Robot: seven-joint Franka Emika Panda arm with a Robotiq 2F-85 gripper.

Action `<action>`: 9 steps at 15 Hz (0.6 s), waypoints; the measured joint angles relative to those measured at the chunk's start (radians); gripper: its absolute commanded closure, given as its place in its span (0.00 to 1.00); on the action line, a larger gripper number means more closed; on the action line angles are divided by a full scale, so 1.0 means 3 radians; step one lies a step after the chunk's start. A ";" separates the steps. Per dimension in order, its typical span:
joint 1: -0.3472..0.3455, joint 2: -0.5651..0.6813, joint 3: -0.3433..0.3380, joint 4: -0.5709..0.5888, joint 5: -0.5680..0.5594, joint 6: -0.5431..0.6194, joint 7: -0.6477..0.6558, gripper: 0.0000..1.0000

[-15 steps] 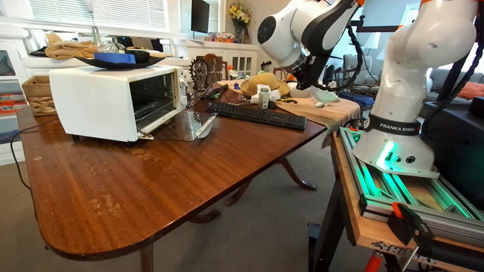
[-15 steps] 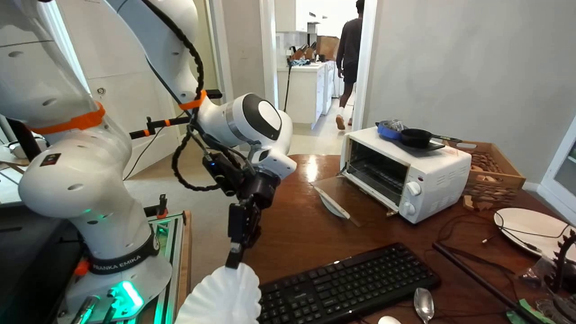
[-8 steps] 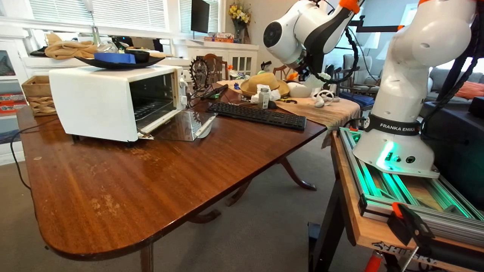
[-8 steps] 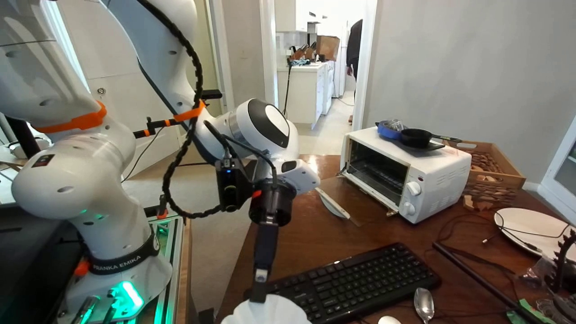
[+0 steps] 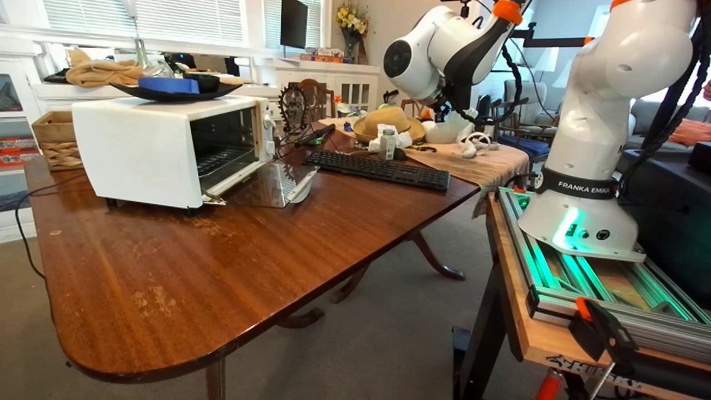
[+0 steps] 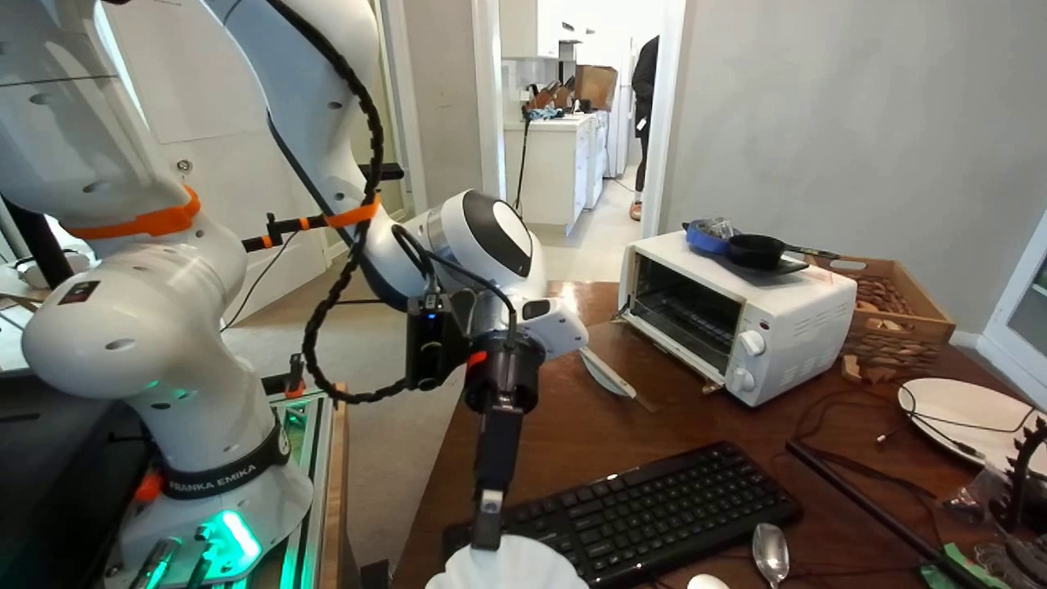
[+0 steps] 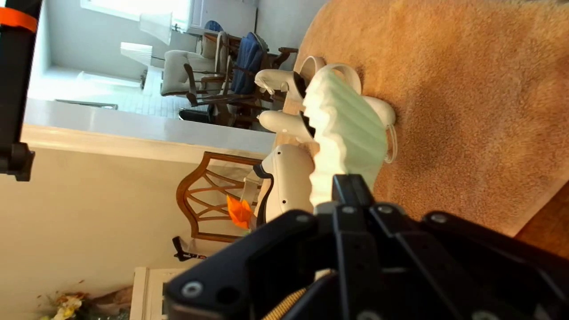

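A thin fluted bowl (image 7: 355,120), white on its rim side and pale green along its ribs, is pinched at its edge by my gripper (image 7: 351,184) in the wrist view. The fingers meet closely, with the bowl stretching out beyond their tips. In an exterior view the gripper (image 6: 487,536) points down and the bowl (image 6: 507,568) runs off the bottom edge, so its lower part is hidden. Further off in an exterior view, the gripper (image 5: 441,114) hangs above the cloth-covered end of the table, with a white headset (image 5: 436,133) close behind.
Below lies a tan cloth (image 7: 471,111) bearing white controllers (image 7: 284,122). A black keyboard (image 6: 646,515) and a spoon (image 6: 770,552) are beside the arm. The white toaster oven (image 5: 133,150) has its door down. A straw hat (image 5: 383,122) and a glass shaker (image 5: 387,145) stand near.
The gripper has swung rightward and lower in an exterior view, turning with the bowl still pinched; over the last half second it moved only slightly. A person in the doorway walked mostly out of sight.
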State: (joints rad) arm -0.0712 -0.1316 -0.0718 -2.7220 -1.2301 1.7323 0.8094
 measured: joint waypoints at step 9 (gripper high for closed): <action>0.0036 0.0932 0.0084 0.0325 -0.0050 -0.0314 0.0569 1.00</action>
State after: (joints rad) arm -0.0603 0.1480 -0.0466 -2.6245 -1.2451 1.6380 0.9800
